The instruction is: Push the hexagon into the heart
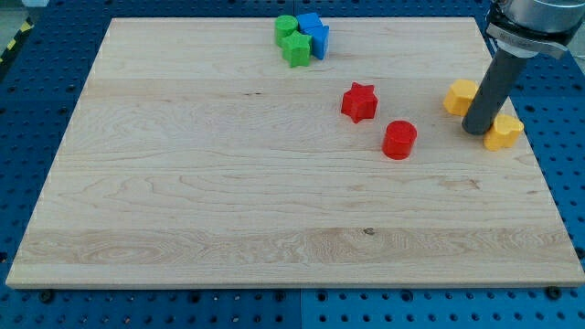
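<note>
A yellow hexagon block (461, 96) lies near the view's right edge of the wooden board (228, 201). A yellow heart block (505, 133) lies just below and right of it, partly hidden by the rod. My tip (476, 132) stands on the board between the two. It touches the heart's left side and sits just below and to the right of the hexagon. The hexagon and the heart are apart, with the rod in the gap.
A red star (359, 101) and a red cylinder (399, 139) lie left of the yellow blocks. At the view's top, a green cylinder (286, 27), another green block (296, 49) and two blue blocks (313, 30) are clustered together.
</note>
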You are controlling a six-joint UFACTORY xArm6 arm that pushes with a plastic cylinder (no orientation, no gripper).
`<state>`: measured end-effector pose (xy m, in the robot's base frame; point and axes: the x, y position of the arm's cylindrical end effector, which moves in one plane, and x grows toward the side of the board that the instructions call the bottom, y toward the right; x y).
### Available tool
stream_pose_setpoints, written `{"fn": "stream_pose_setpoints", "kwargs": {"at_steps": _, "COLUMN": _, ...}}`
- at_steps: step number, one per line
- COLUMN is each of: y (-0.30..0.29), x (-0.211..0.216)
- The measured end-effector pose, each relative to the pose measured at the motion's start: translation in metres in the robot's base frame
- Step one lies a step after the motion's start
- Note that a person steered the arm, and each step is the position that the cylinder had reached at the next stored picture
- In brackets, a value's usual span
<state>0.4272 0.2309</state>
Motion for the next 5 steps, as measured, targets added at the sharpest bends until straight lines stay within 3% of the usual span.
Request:
{"fn": "stream_pose_setpoints", "kwargs": {"at_steps": 1, "y": -0.029, "x": -0.010}}
{"fn": "stream_pose_setpoints", "kwargs": {"at_steps": 3, "y": -0.066, "x": -0.080}}
{"fn": "stream_pose_setpoints", "kwargs": {"at_steps": 5, "y": -0.009, "x": -0.067}}
